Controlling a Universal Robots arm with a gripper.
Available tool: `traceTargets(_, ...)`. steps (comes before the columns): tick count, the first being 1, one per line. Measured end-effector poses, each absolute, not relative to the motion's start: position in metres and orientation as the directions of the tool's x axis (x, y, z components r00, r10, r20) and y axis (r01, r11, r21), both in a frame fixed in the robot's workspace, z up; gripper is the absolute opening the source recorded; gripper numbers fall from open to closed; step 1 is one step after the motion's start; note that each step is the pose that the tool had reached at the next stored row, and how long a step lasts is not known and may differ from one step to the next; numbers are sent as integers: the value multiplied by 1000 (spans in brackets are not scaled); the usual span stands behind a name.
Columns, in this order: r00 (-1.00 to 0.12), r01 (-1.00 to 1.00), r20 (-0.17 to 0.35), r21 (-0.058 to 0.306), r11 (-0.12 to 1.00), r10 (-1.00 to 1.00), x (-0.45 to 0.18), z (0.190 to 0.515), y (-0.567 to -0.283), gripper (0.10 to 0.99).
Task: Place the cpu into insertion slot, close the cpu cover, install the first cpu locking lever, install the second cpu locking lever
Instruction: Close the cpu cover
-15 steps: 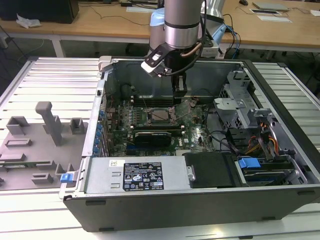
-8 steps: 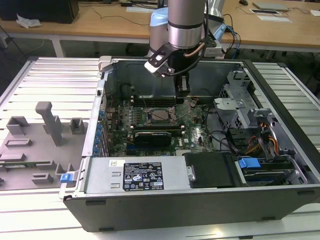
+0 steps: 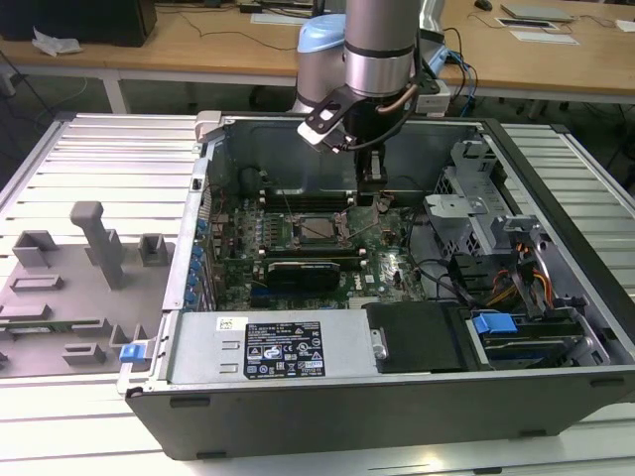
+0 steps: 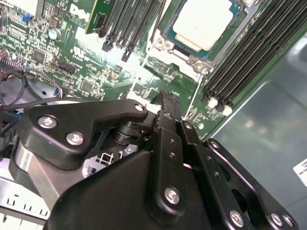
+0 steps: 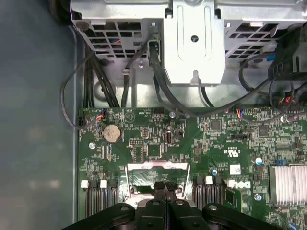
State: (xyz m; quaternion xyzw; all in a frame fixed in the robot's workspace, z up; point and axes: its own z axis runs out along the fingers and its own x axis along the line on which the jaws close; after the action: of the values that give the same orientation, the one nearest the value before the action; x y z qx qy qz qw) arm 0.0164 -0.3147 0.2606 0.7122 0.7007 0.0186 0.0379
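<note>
In the second wrist view the claw (image 4: 166,98) is narrow, fingers pressed together on nothing, its tip over the green motherboard (image 4: 91,72). Beyond it the cpu (image 4: 203,26), pale silver-grey and square, lies flat in the insertion slot (image 4: 175,51), between rows of black memory slots (image 4: 249,60). The first wrist view adds a coin battery (image 5: 111,133) and a metal drive cage (image 5: 194,43). In the exterior view the open computer case (image 3: 327,416) holds the motherboard and stands on the ribbed desk (image 3: 99,149).

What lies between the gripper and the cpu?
In the second wrist view: from the gripper, green motherboard, then a silver metal rim at the cpu.
</note>
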Motion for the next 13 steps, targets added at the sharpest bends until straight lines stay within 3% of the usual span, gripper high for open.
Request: traceTargets(13, 17, 997, -27, 80, -15, 999, 46, 261, -315, 106)
